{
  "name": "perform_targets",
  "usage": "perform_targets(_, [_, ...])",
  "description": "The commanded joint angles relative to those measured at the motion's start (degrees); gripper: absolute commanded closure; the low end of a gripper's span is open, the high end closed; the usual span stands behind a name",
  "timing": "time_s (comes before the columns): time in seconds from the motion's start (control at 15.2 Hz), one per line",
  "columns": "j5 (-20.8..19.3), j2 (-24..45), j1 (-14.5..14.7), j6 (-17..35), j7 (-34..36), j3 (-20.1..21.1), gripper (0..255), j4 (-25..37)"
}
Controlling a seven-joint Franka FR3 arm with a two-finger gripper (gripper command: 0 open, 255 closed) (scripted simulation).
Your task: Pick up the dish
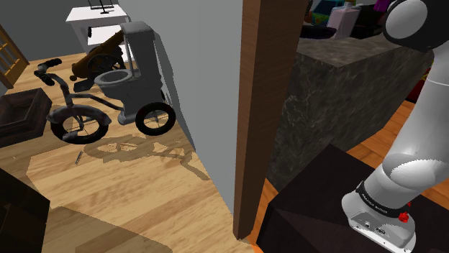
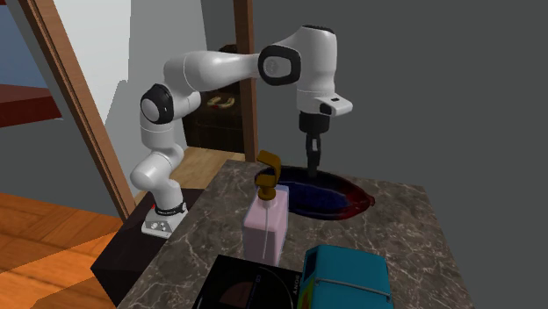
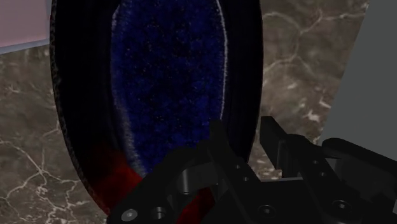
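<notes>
The dish is a dark oval plate with a speckled blue middle and a red patch at one end, lying flat on the marbled stone counter. My black gripper comes straight down onto its far rim. Seen from the wrist, the dish lies just ahead, and the gripper has one finger inside the rim and one outside. The two fingers stand apart, with the rim unclasped between them.
A pink soap bottle with a gold pump stands beside the dish, with a teal box and a dark flat item nearer the camera. Past a wooden post are a tricycle and a toilet.
</notes>
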Motion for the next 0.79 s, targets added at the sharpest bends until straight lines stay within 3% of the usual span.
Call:
perform_targets(0.0, [0.3, 1.2, -0.3, -2.3, -0.4, -0.1, 255, 3.6])
perform_targets(0.4, [1.4, 6.4, -1.4, -10.0, -1.4, -0.3, 255, 16.5])
perform_targets(0.59, [2.4, 11.3, -2.6, -15.8, -2.0, -0.3, 255, 27.1])
perform_targets(0.73, [2.4, 11.7, -2.8, -16.2, -2.1, -0.3, 255, 27.9])
